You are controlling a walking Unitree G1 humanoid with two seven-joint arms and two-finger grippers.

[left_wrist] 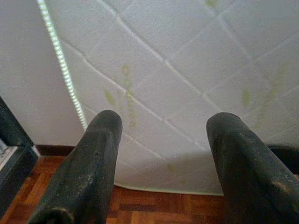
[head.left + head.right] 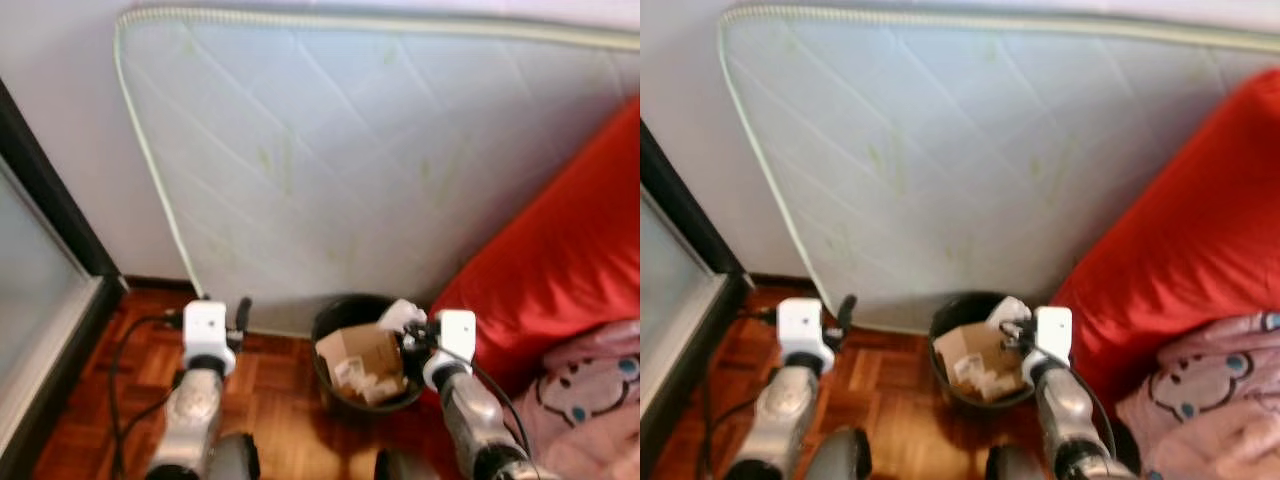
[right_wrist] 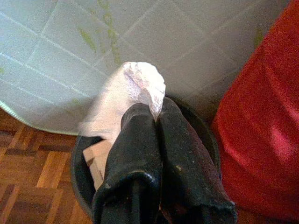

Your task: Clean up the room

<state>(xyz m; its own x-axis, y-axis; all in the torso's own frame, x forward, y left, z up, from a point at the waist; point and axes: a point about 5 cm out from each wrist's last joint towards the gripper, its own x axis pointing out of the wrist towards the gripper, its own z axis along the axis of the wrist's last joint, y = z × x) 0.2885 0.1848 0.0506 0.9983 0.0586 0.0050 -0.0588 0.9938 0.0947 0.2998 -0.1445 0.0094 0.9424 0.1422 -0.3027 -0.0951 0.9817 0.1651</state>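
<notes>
Right pincer (image 3: 156,112) pinches tissue (image 3: 133,91) over bin (image 2: 335,318).

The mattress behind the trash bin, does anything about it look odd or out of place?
Yes. The mattress stands on its edge against the wall rather than lying flat, and its quilted cover shows faint yellow-green printed lettering. The black bin in front holds cardboard, with the right claw pinching a white wad above it.

White quilted mattress (image 2: 380,150) leans upright against pale wall (image 2: 50,100), ahead of both jaws. Wood parquet floor (image 2: 270,400) below them. Red sofa (image 2: 570,250) right of right jaw; dark-framed glass panel (image 2: 30,270) far left.
</notes>
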